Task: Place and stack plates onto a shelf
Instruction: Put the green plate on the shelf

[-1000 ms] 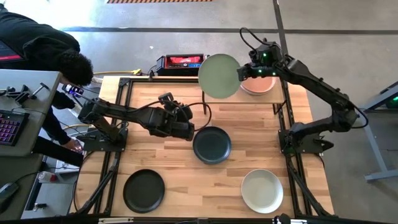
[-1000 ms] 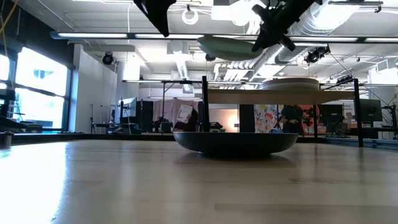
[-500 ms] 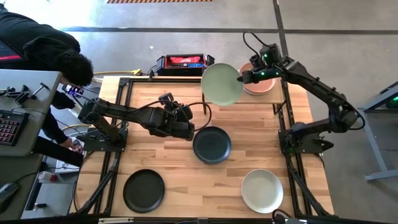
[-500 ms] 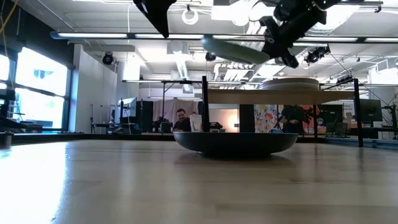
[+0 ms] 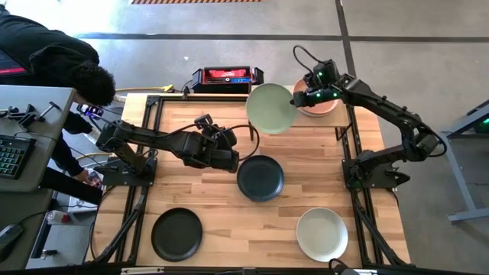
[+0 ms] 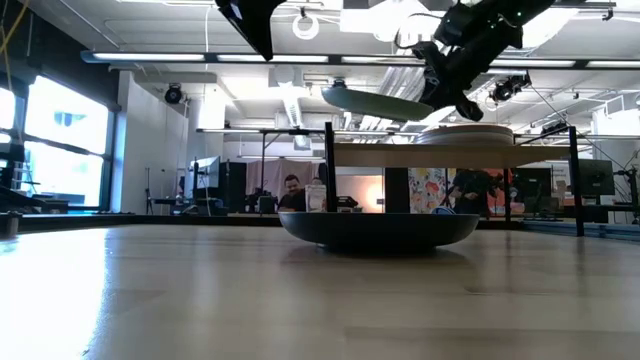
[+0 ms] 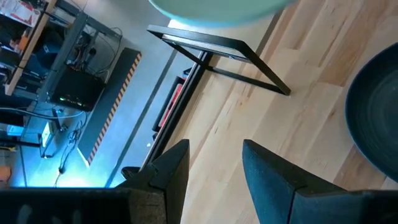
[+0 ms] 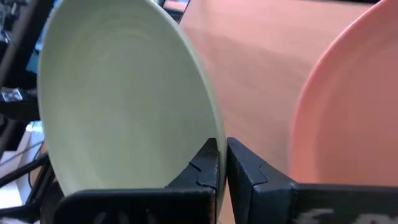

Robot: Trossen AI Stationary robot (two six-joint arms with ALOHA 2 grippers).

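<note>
**Clerk:** Four plates show apart from the stack. Item one: pale green plate (image 5: 271, 108), carried in the air, tilted, its rim pinched in the right pincer (image 5: 296, 97), whose jaws are shut tight on the edge. It hangs over the left half of the shelf (image 6: 380, 156), not yet resting on it.

**Checker:** And what already sits on the shelf?

**Clerk:** Item two: a stack at the shelf's right half, peach plate (image 8: 348, 112) uppermost; how many lie beneath it I cannot tell. Item three: dark teal plate (image 5: 260, 178), mid-counter. Item four: black plate (image 5: 176, 233), near-left part of the counter (image 5: 252, 237). Item five: off-white plate (image 5: 322, 234), near-right part.

**Checker:** The other arm?

**Clerk:** Left pincer (image 7: 214, 168), jaws partly parted, holding nothing, hovering just beside the dark teal plate on its left. It waits.

**Checker:** Step in hand?

**Clerk:** By my reading, delivery of the pale green plate to the shelf. It is airborne and canted, so placement is not yet done.

**Checker:** Next move calls for what?

**Clerk:** Levelling the plate, then either lowering it onto the free left half of the panel or shifting it across to crown the peach stack. The black post (image 6: 329, 165) at the shelf's left end stands close under the plate, so the rim wants clearing of it. Only once the plate bears flat should the jaws let go; a tilted release could send it sliding off the edge.
</note>
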